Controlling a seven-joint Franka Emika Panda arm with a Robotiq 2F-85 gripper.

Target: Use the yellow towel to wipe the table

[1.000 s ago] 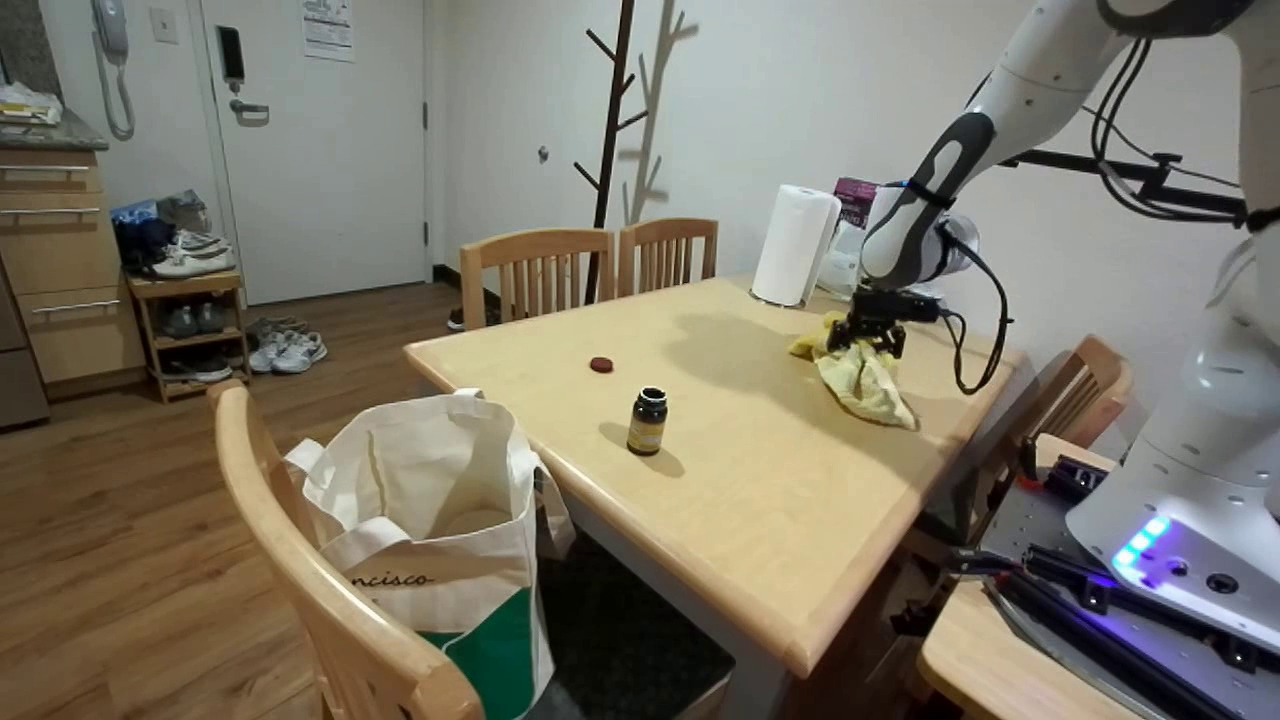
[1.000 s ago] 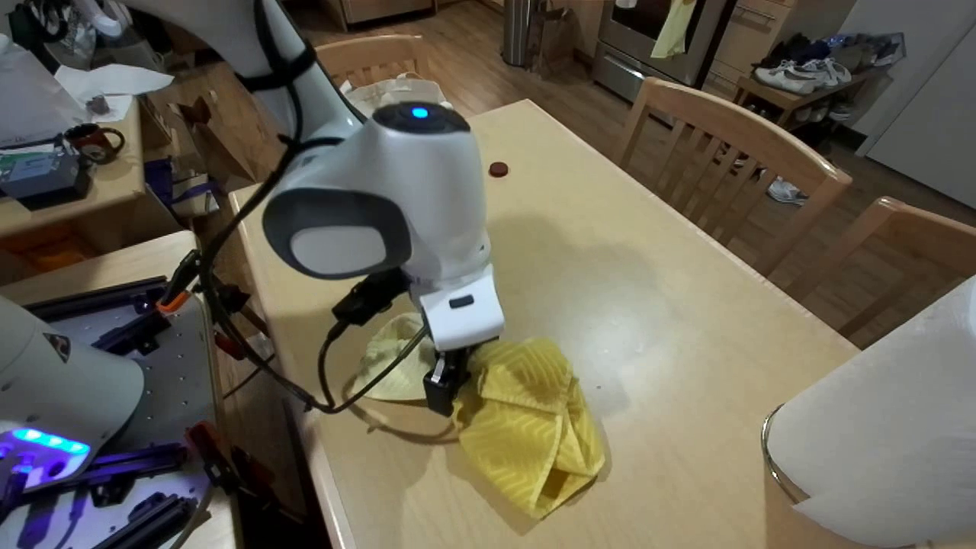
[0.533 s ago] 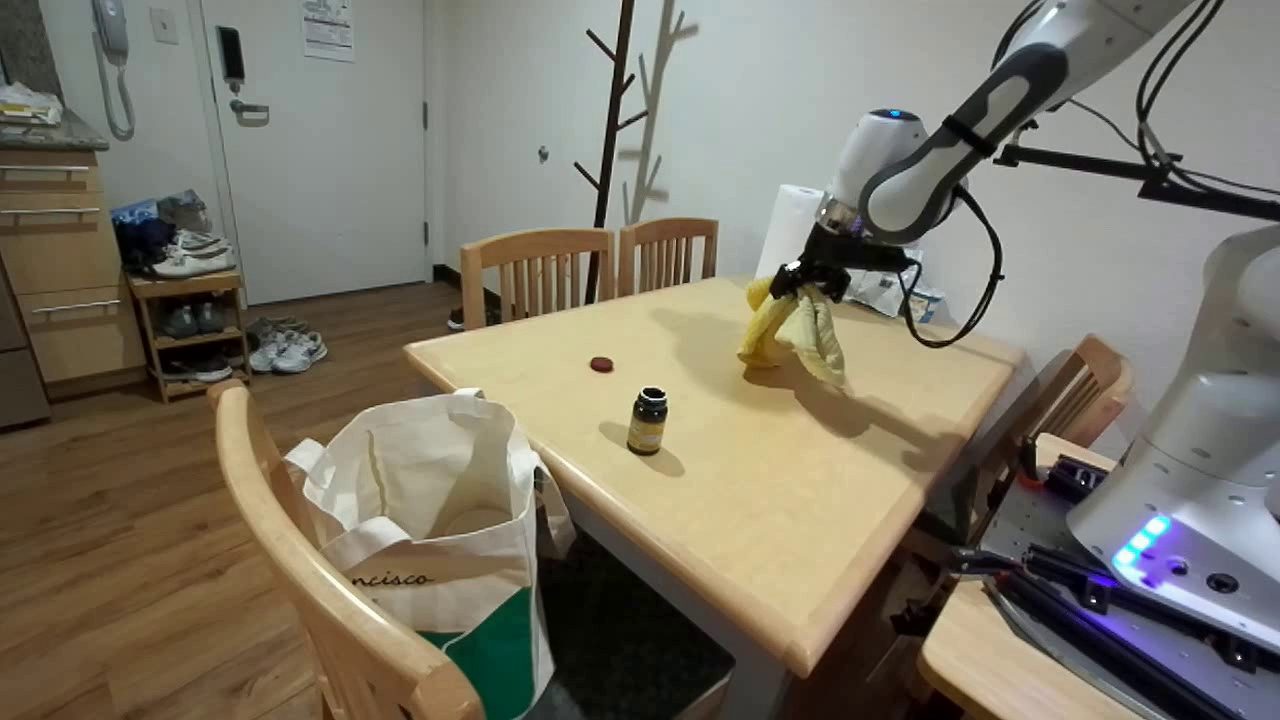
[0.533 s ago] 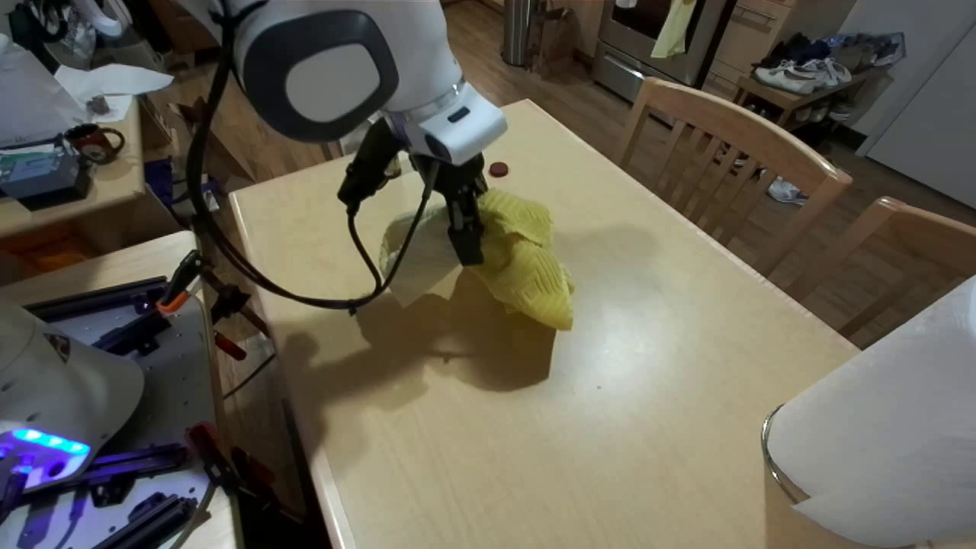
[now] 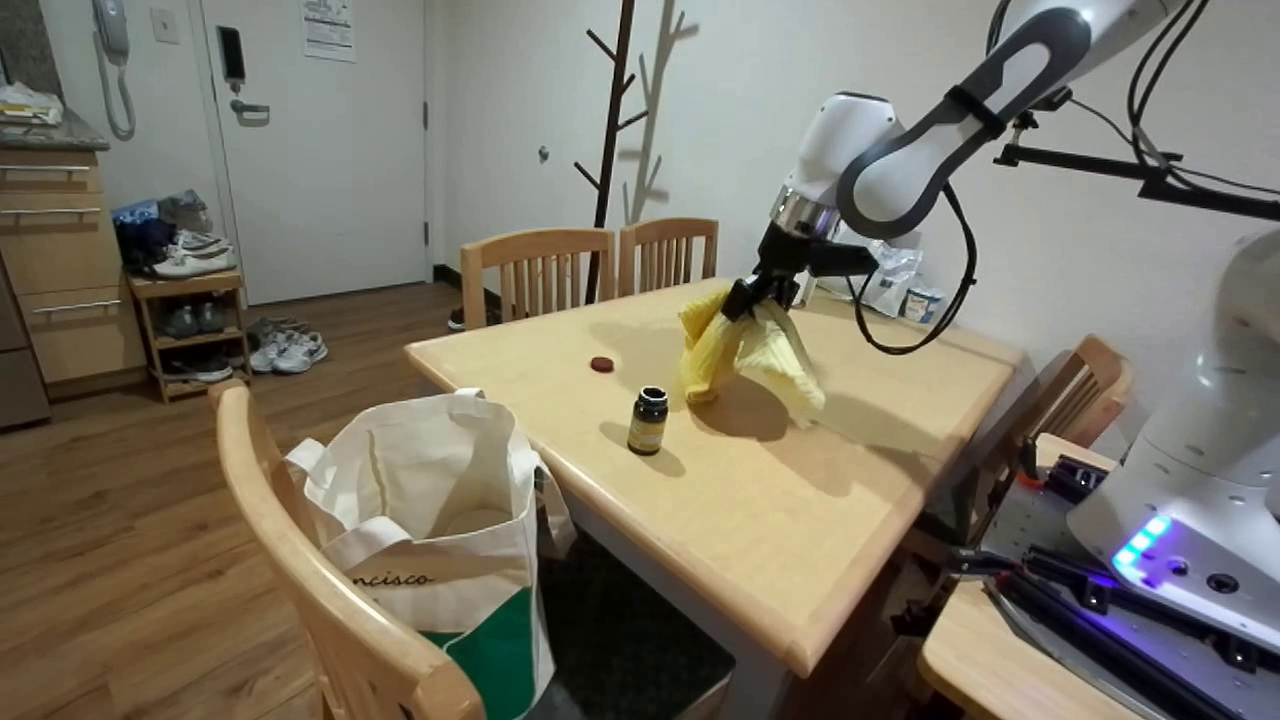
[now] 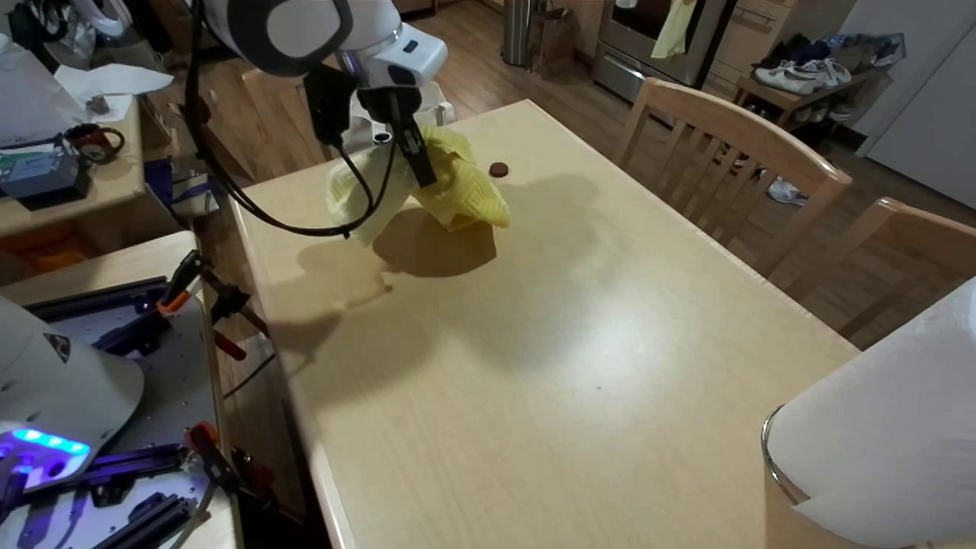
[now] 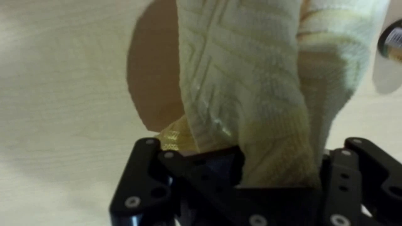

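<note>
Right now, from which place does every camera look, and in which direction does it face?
In an exterior view: seems raised near the tote bag, facing across the table toward door and wall; arm and base show at image right.
In an exterior view: high by the paper roll, facing down across the table toward the oven; arm and base show at image left.
Wrist view: on the wrist, facing the yellow towel and table; only the gripper shows.
Both exterior views share table, yellow towel, gripper and reddish cap.
</note>
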